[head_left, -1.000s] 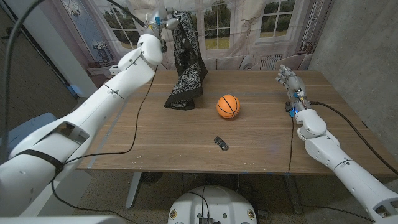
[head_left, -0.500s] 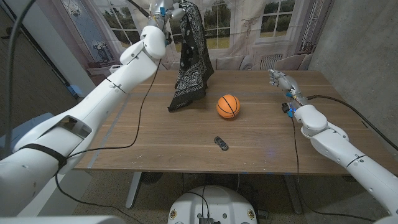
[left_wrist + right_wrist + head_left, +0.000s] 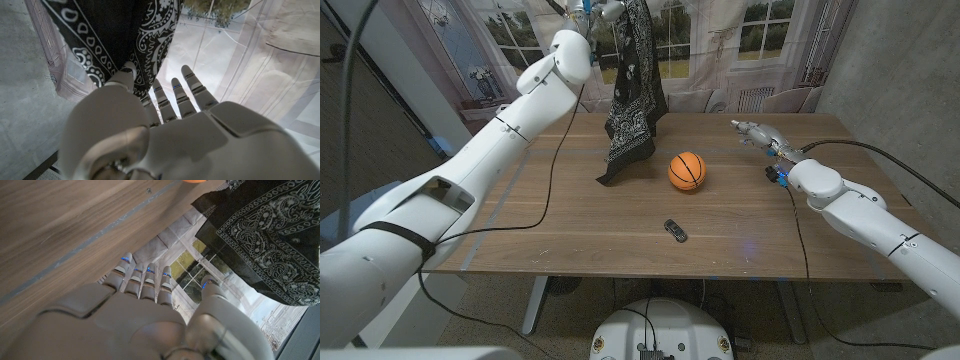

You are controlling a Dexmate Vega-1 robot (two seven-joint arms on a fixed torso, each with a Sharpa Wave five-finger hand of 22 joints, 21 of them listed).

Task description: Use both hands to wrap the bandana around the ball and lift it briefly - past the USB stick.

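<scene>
My left hand (image 3: 588, 10) is raised high above the table's far left and holds the black paisley bandana (image 3: 636, 85) by its top. The cloth hangs down, its lowest corner touching the wooden table (image 3: 570, 230) just left of the orange ball (image 3: 687, 171). In the left wrist view the bandana (image 3: 115, 35) is pinched against my left hand (image 3: 165, 130). My right hand (image 3: 755, 132) hovers open to the right of the ball, fingers stretched toward it. The right wrist view shows that hand (image 3: 150, 320), the hanging bandana (image 3: 260, 235) and a sliver of the ball (image 3: 200, 181). The USB stick (image 3: 675, 231) lies nearer the front edge.
A printed window backdrop (image 3: 760, 40) hangs behind the table. A black cable (image 3: 546, 190) trails from my left arm across the table's left side. Another cable (image 3: 792, 205) runs along the right arm. A concrete wall (image 3: 900, 80) stands to the right.
My left hand has lifted the bandana higher and rightward, so the heap on the table has been drawn up to one trailing corner. My right hand has swung inward toward the ball.
</scene>
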